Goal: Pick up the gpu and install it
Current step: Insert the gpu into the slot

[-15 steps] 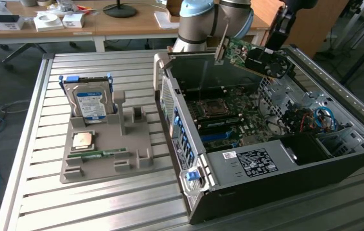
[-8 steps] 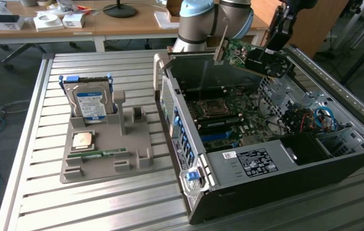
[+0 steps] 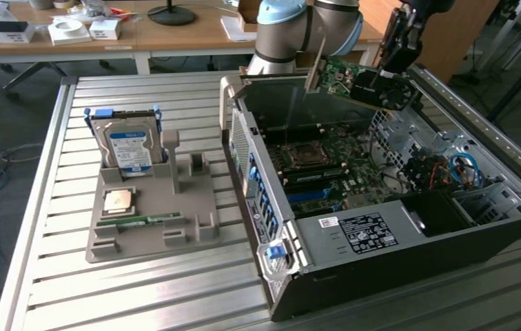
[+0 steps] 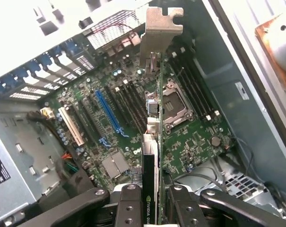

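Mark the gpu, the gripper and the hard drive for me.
gpu [image 3: 342, 74]: exterior view, on its green board.
gripper [image 4: 152, 203]: wrist view, midway between its fingertips, shut on the gpu.
hard drive [image 3: 131, 146]: exterior view, on its labelled face.

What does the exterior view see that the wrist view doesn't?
The exterior view adds the hard drive standing in the grey holder, the memory stick lying on it, and the slatted table. The wrist view adds the motherboard's white slot and coin battery. Both have the claw shut on the gpu, held over the open computer case with its processor socket.
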{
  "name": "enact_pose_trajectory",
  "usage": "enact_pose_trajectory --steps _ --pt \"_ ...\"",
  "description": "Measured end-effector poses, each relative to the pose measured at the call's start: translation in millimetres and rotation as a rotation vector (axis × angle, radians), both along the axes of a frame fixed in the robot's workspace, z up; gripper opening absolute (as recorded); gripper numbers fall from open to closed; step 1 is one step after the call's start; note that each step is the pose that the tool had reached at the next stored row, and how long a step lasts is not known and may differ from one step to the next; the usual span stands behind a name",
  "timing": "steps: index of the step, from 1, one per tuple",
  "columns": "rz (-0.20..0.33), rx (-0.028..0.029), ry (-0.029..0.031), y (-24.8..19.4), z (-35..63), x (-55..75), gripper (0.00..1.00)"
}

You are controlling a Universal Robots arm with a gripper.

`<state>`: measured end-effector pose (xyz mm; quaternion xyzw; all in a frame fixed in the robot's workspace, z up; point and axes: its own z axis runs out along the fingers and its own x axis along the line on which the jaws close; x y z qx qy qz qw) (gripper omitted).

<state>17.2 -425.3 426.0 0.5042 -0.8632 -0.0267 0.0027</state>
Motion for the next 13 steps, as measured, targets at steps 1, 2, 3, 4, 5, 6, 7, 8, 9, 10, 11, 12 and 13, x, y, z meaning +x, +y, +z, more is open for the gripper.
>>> enact_pose_trajectory --steps 1,2,3,4,5,6,7,8,9,10,11,12,13 --pt "0.014 -0.0001 0.0000 0.0 0.0 0.0 0.26" --pt "0.030 0.0000 0.0000 0.0 -0.1 0.0 0.26" --pt "0.046 0.0000 0.0000 0.0 -0.1 0.0 0.26" --pt "0.062 0.0000 0.0000 0.0 -0.2 0.0 0.26" --pt "0.078 -0.0001 0.0000 0.0 -0.2 0.0 0.26" --pt "0.096 0.0000 0.0000 0.0 -0.3 0.0 0.26" --pt "0.113 -0.0001 0.0000 0.0 -0.3 0.0 0.26" --pt "0.130 -0.0001 0.0000 0.0 -0.4 0.0 0.26" --pt "0.146 -0.0001 0.0000 0.0 -0.4 0.0 0.26" --pt "0.163 0.0000 0.0000 0.0 -0.5 0.0 0.26" --pt "0.179 -0.0001 0.0000 0.0 -0.5 0.0 0.26" --pt "0.195 -0.0001 0.0000 0.0 -0.5 0.0 0.26" --pt "0.212 0.0000 0.0000 0.0 -0.6 0.0 0.26"
